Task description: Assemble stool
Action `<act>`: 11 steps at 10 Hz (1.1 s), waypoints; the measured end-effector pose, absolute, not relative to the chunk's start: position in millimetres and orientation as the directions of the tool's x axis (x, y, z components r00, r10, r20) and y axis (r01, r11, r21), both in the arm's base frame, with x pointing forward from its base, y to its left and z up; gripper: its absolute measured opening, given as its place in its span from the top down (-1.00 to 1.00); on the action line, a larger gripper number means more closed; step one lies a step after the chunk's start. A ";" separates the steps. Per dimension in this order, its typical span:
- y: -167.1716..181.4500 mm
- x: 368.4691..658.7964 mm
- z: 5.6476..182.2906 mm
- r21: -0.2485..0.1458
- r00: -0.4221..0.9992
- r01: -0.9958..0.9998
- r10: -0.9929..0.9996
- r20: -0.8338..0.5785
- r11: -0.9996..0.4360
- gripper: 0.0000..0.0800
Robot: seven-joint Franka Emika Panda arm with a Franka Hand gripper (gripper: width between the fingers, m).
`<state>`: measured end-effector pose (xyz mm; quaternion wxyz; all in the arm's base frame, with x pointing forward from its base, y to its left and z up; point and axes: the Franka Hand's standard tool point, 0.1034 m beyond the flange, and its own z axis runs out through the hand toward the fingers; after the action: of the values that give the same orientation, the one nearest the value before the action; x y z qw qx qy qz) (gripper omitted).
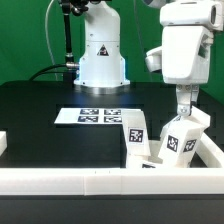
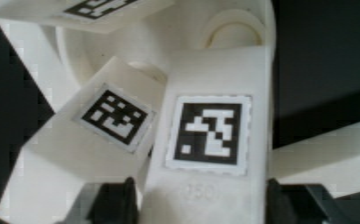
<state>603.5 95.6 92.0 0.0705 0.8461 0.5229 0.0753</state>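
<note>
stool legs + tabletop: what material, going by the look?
Stool legs: seemingly white plastic, smooth with a slight sheen and rounded moulded edges; the leg in the gripper carries a matte black-and-white tag, probably printed paper or a sticker. Table: black, mostly matte; whether cloth, mat or painted board I cannot tell.

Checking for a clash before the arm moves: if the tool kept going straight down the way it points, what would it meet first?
The tagged stool leg shut between its fingers leads; below it, probably the white parts by the border rail, though depth is unclear.

White tagged legs, upright, near corner
</note>
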 end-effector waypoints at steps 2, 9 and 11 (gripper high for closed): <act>81.7 602.0 97.5 0.204 0.447 0.869 0.892 0.073 -0.452 0.12; 45.8 587.4 98.9 0.168 0.491 0.849 0.866 0.097 -0.500 0.12; 37.2 583.8 95.9 0.156 0.518 0.835 0.850 0.100 -0.528 0.12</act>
<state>583.8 37.2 95.9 0.0442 0.8701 0.4840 0.0821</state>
